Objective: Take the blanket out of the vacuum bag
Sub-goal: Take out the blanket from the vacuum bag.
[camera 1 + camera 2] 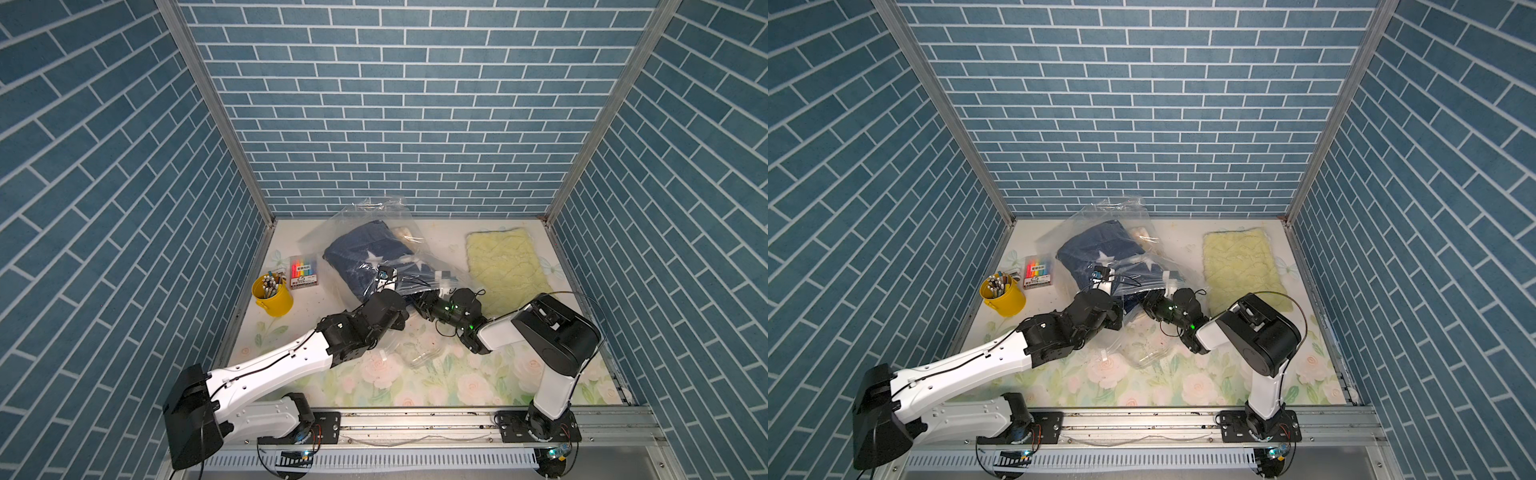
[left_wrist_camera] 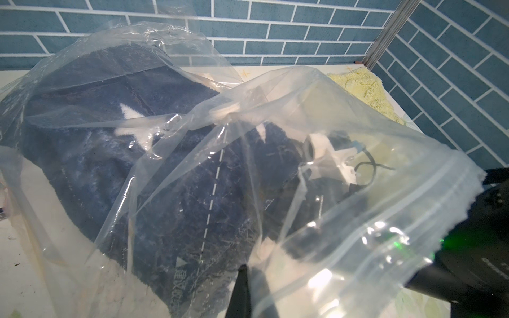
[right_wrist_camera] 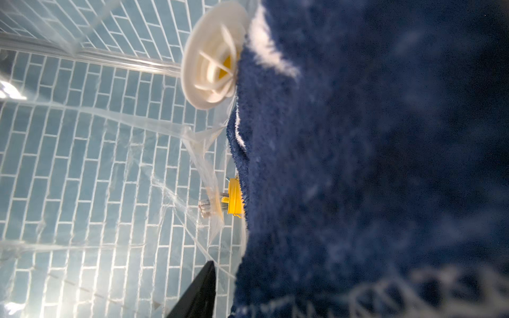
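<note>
The vacuum bag (image 1: 361, 226) lies crinkled at the back middle of the table in both top views, its round white valve cap (image 3: 212, 57) close to the right wrist camera. Inside lies the blanket (image 1: 357, 257), navy with white stars (image 1: 1088, 255). My left gripper (image 2: 249, 275) is shut on the bag's upper film by the zip mouth (image 2: 391, 209). My right gripper (image 1: 422, 301) reaches into the mouth beside the blanket (image 3: 358, 165). One black finger (image 3: 201, 289) shows a little clear of the pile. The second finger is hidden behind the blanket.
A yellow cup of pens (image 1: 272, 293) and a marker pack (image 1: 304, 272) stand at the left edge. A pale yellow fluffy cloth (image 1: 505, 266) lies at the back right. Loose clear plastic (image 1: 419, 353) lies in front on the floral table cover (image 1: 374, 386). Brick-pattern walls (image 1: 124, 208) enclose three sides.
</note>
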